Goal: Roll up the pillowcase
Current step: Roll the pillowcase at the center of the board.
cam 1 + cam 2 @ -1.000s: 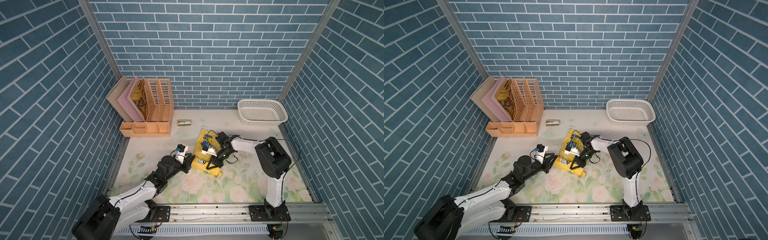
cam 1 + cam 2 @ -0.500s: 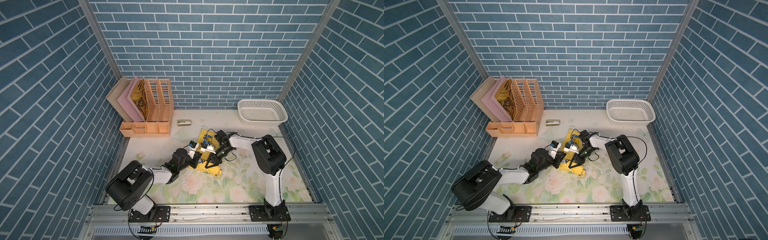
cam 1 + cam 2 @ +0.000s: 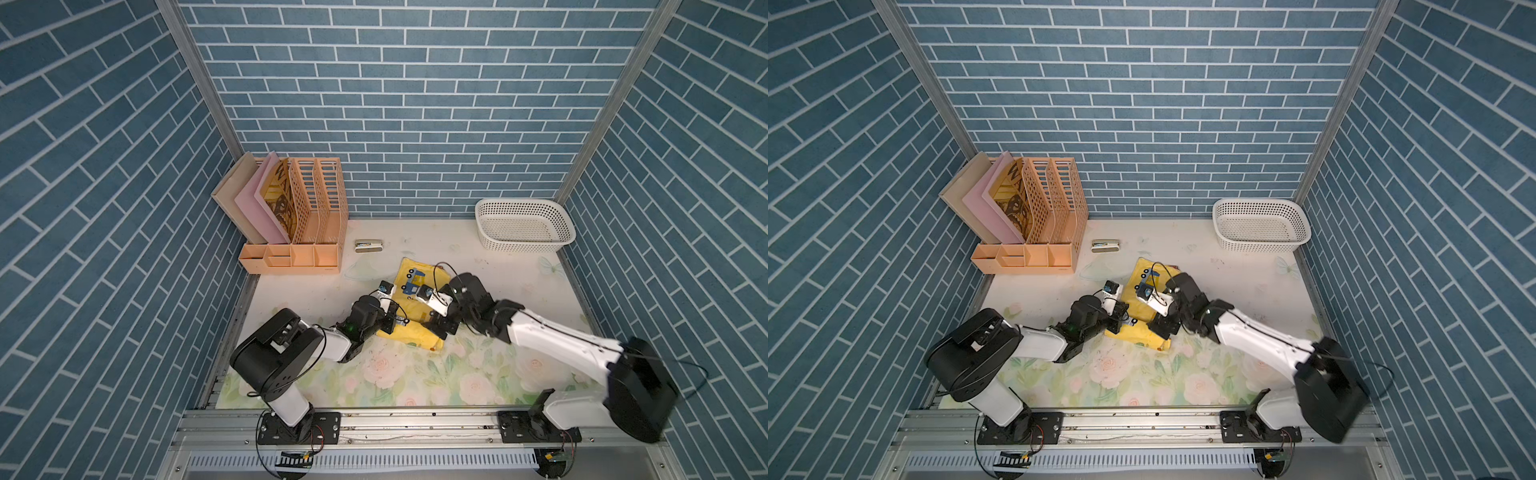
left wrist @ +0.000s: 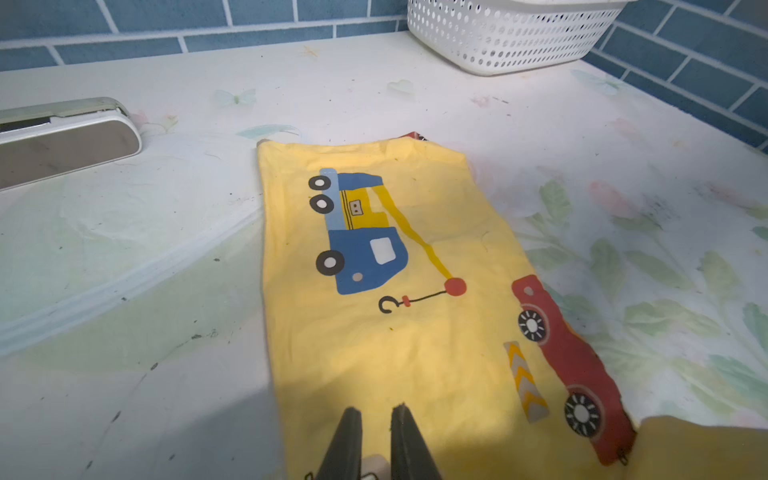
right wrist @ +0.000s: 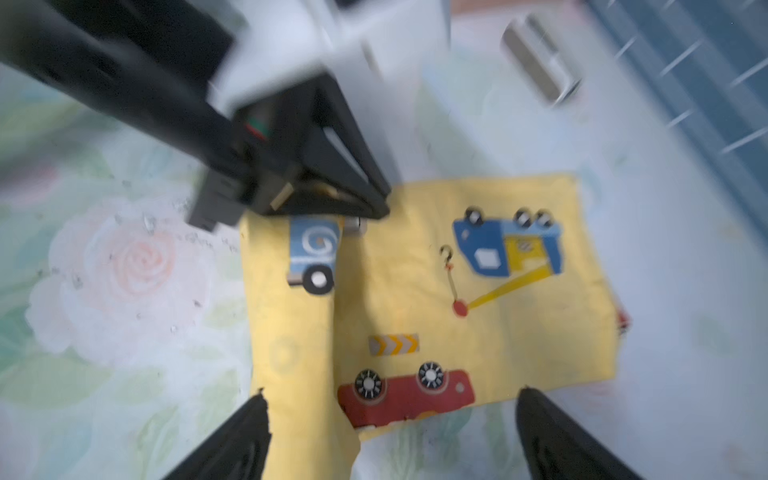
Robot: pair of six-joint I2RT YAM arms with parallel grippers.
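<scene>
Pillowcase (image 5: 415, 291) motion-blurred, right wrist view

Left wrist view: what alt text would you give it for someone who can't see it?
A yellow pillowcase printed with a blue crane truck and a red car lies flat on a floral table cover. The left tool, its tips nearly together, is over the near end. A white basket and a silver object sit beyond.
</scene>
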